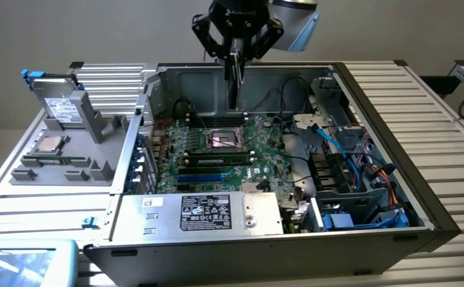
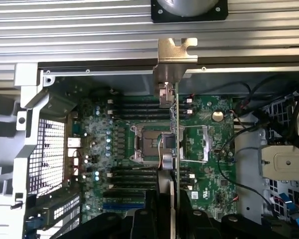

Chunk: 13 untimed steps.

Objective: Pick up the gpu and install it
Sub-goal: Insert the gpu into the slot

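While my claw [image 1: 234,57] is clenched on the gpu [image 1: 232,84], the card hangs on edge between the two fingers, long side pointing down. Seen from the wrist, my claw [image 2: 170,219] grips one end of the gpu [image 2: 169,74], and the silver end bracket sits at the far end.

1. Position of the card: over the open computer case [image 1: 375,107], above the motherboard [image 1: 216,173]. Its lower end appears apart from the board.
2. Directly beneath: the processor socket [image 1: 224,140], with a seated memory stick [image 1: 220,160] just beside it.
3. Near edge of the case: the power supply [image 1: 204,212], white and black labels facing up.
4. Toward the exterior view's right inside the case: blue cables [image 1: 339,140] and drive bays.
5. Outside the case, on the exterior view's left: a grey holder [image 1: 96,128] carrying a drive box [image 1: 60,107], a processor [image 1: 52,143] and a loose memory stick [image 1: 52,160].
6. Support: a slatted metal table [image 1: 423,101].
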Tool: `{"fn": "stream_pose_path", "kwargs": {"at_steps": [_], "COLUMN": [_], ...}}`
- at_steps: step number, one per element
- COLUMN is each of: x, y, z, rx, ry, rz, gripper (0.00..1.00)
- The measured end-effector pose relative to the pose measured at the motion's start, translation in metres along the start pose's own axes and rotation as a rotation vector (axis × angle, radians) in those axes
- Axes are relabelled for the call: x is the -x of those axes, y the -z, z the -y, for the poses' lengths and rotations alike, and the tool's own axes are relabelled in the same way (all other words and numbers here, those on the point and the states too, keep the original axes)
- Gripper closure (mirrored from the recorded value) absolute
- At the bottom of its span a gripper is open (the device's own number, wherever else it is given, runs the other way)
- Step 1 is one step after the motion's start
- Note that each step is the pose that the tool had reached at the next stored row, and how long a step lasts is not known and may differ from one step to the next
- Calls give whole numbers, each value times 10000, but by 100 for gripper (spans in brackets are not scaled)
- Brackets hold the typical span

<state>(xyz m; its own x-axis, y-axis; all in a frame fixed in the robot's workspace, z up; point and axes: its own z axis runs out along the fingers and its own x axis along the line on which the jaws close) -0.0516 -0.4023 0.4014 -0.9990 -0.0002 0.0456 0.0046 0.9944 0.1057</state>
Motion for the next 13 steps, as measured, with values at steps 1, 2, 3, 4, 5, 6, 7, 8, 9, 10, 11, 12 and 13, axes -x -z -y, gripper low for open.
{"fn": "stream_pose_path", "kwargs": {"at_steps": [1,2,3,4,5,6,7,8,9,10,11,12,13], "x": [0,0,0,0,0,0,0,0,0,0,0,0,0], "y": [0,0,0,0,0,-1,-2,-3,-3,-3,-4,-4,-5], "z": [0,0,0,0,0,0,0,0,0,0,0,0,0], "rx": [-7,-12,-17,-23,-28,-34,-40,-49,-57,-66,-73,-81,-89], "ry": [178,357,536,725,905,1083,1256,1440,1619,1799,1958,2127,2303], "rz": [-19,-38,-57,-78,-97,-115,-134,-153,-173,-193,-209,-227,-246], "gripper": [72,72,72,72,72,72,72,72,72,72,72,72,72]}}
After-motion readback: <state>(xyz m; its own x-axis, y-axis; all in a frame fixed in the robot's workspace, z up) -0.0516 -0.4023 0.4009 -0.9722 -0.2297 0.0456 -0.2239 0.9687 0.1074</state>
